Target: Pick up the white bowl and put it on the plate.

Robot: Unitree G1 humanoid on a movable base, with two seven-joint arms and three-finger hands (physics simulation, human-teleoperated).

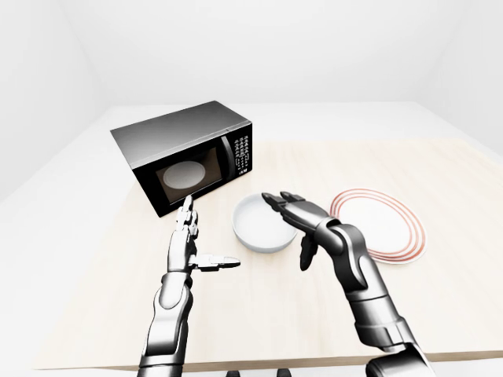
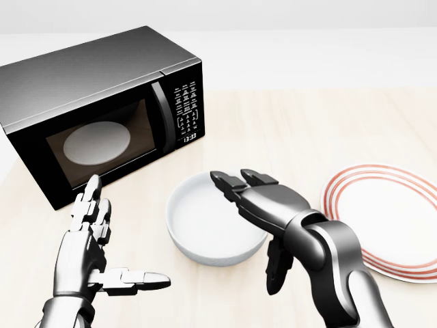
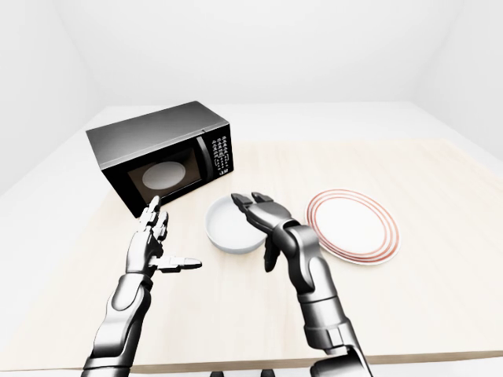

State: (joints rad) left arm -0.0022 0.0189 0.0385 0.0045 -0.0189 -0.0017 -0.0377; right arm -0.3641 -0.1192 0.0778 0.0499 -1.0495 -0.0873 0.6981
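- White bowl (image 2: pixel 215 225) sits upright on the table (image 2: pixel 307 130), centre of the head view, just below and right of the microwave's lower right corner. Nothing visible inside it.
- Plate (image 2: pixel 396 222), white with red rings on the rim, lies flat on the table to the right of the bowl, near it but not touching. Its right edge is cut off in the head view; the eye views show it whole.
- Right hand (image 2: pixel 263 205) is over the right side of the bowl, fingers (image 2: pixel 229 184) stretched out across the rim toward the left of the view, thumb hanging down on the outer right side of the bowl. Spread wide, not gripping anything. Cannot tell whether any finger touches the rim.
- Left hand (image 2: pixel 89 246) is at the lower left, clear of the bowl, fingers pointing up and thumb sticking out sideways toward the right. Released, nothing in it.
- Microwave (image 2: pixel 102 109), black, stands at the upper left, door closed, a white turntable showing through the window, keypad and lit clock digits on the right side of its face.
- Table top is pale wood; white walls around it in the eye views.
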